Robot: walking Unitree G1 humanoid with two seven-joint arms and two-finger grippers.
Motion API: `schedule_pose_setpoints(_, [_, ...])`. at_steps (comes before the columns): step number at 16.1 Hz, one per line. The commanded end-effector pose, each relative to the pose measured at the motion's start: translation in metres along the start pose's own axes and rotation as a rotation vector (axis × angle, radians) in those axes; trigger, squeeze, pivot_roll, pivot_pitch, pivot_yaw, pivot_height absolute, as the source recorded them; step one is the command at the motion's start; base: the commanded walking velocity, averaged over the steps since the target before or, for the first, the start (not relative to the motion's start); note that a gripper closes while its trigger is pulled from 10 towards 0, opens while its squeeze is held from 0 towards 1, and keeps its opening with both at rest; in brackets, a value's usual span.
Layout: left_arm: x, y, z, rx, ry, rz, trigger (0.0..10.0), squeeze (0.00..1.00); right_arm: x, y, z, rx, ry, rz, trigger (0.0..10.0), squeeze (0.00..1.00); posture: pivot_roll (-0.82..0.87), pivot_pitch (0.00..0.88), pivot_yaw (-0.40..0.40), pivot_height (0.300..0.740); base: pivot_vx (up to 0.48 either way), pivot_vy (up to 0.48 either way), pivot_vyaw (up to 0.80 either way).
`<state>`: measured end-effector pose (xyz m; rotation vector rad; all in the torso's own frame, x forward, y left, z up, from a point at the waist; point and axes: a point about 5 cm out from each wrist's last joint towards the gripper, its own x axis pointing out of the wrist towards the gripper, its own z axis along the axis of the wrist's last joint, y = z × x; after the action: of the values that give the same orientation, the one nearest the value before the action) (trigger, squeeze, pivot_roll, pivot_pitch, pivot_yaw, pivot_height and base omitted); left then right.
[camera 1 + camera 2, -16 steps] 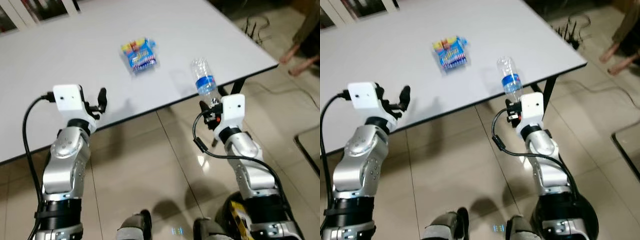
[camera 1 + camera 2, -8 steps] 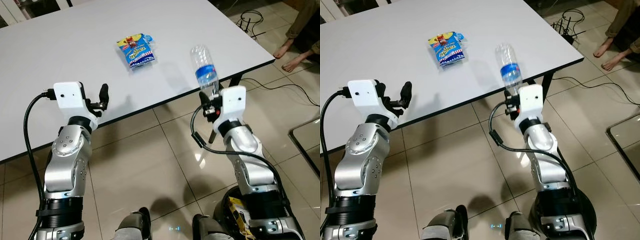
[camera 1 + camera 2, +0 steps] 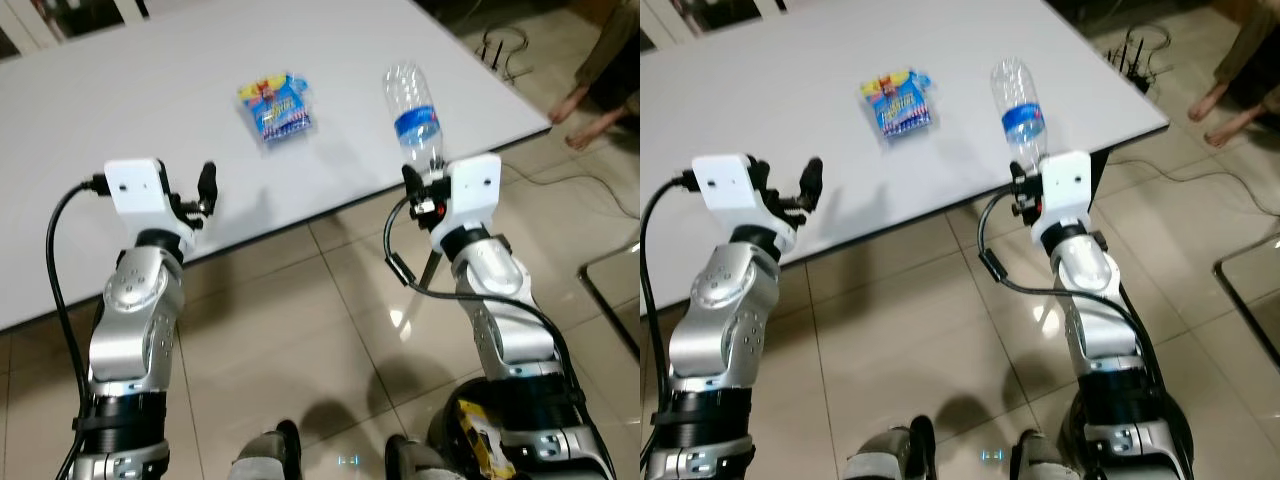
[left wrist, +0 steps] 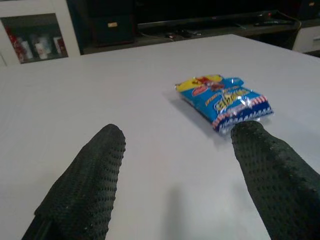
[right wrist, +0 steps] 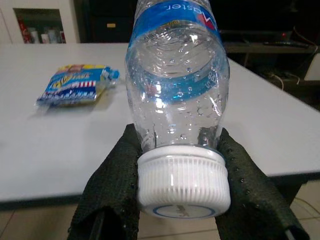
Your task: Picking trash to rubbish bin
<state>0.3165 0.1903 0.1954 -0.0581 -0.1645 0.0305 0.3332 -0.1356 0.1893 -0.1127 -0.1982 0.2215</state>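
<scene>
The right claw [image 5: 180, 200] is clamped on the capped neck of the upside-down plastic bottle [image 5: 176, 100].

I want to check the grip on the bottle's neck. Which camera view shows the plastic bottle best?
The right wrist view: the plastic bottle is close up, its white cap toward the camera, the right gripper pinching its neck from both sides. Both eye views show it small and slightly blurred, standing out above the gripper by the table edge.

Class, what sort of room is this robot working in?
Probably a home living or dining room: a large white table, glossy floor tiles, and a dark low media cabinet behind.
</scene>
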Motion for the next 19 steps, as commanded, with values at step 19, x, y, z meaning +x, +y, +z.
schedule_pose_setpoints(19, [-0.002, 0.001, -0.013, 0.003, 0.05, 0.022, 10.0, 0.0, -0.002, 0.007, 0.001, -0.02, -0.007, 0.031, 10.0, 0.0, -0.09, 0.224, 0.096, 0.74, 0.221, 0.0, 0.0])
